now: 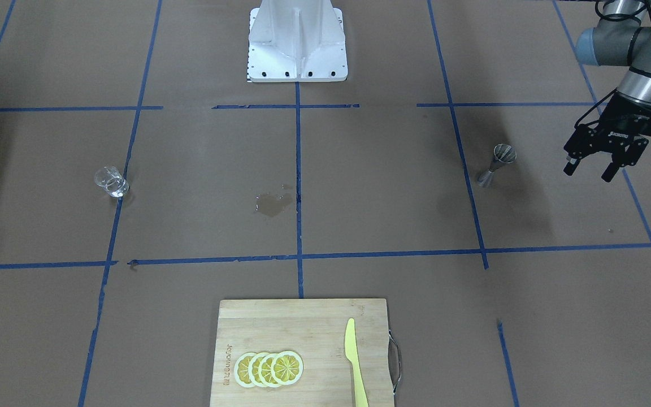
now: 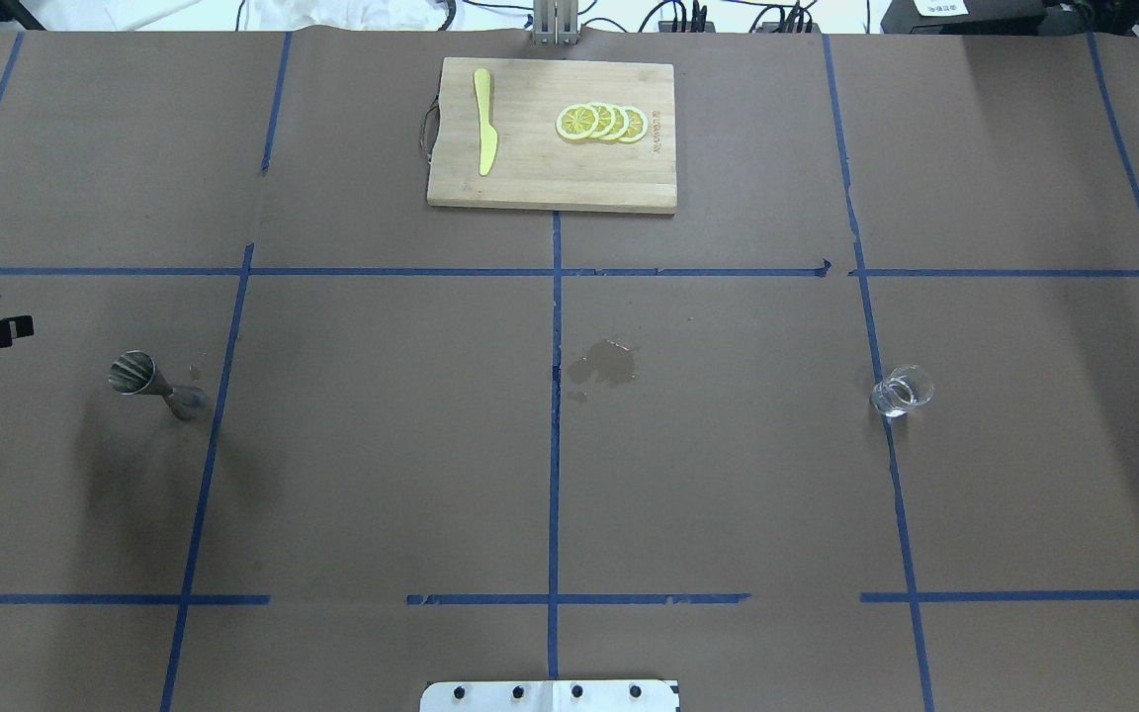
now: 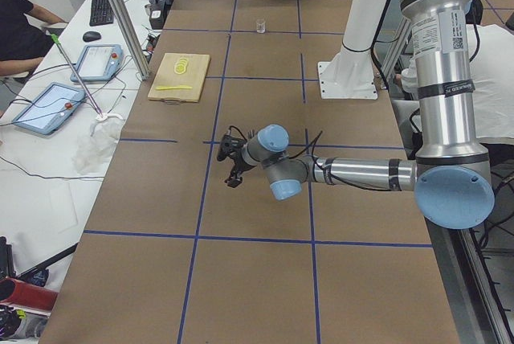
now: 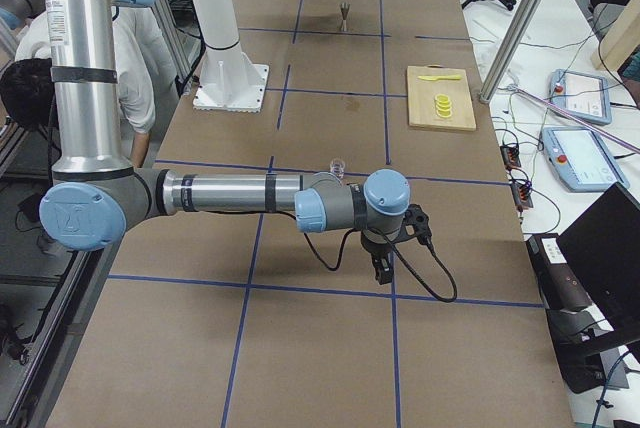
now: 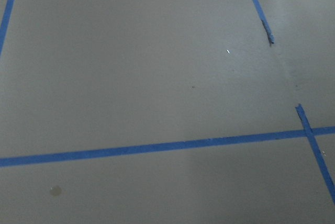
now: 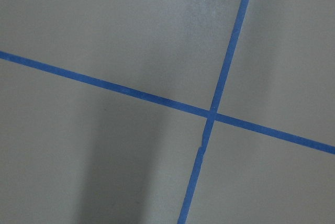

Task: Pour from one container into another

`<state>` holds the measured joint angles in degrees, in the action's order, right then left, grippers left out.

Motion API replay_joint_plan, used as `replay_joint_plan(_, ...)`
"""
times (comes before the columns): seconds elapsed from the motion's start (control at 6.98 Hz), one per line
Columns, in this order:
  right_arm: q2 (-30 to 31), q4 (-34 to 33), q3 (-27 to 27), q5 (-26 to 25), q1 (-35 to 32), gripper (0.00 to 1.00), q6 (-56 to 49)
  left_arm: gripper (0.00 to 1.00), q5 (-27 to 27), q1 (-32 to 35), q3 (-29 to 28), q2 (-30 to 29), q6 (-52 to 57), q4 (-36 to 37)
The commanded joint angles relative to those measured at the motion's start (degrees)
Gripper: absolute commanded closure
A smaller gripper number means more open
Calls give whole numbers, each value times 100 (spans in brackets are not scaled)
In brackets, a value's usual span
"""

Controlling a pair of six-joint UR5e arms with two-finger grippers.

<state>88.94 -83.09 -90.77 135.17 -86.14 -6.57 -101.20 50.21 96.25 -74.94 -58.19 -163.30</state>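
- My left gripper (image 1: 589,173) hangs above the worktop near its left edge, with the jaws spread wide and nothing between them.
- The steel jigger (image 1: 497,165) stands upright on the worktop, on the inward side of that gripper, near it but not touching, close to a blue tape line.
- The glass cup (image 1: 112,181) stands upright well away from the jigger, toward the right edge of the worktop and just beside another tape line. I cannot tell whether it holds any liquid.
- A wet patch (image 1: 273,203) lies on the brown paper around the middle of the worktop, between the cup and the jigger.
- My right gripper (image 4: 382,270) shows only in the side view, pointing down over bare paper towards the worktop's right end. Its jaws stand wide open.
- The wooden cutting board (image 1: 303,322) lies at the middle of the far edge, carrying a row of overlapping lemon slices (image 1: 269,368) and a yellow knife (image 1: 354,362).
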Motion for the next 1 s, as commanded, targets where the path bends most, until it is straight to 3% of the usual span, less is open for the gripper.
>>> replay_joint_plan(0.0, 1, -5, -2, 79, 1, 0, 33, 0, 1360, -773, 254, 567, -429, -921)
replay_joint_plan(0.29, 1, 3, 6, 282, 1, 0, 33, 0, 3211, -1921, 254, 927, -448, -1204)
replay_joint_plan(0.57, 1, 3, -11, 282, 1, 0, 33, 0, 4251, -2792, 245, 1017, -657, -1196)
replay_joint_plan(0.86, 9, 3, 15, 282, 1, 0, 25, 5, 5325, -3908, 245, 1017, -1587, -1178)
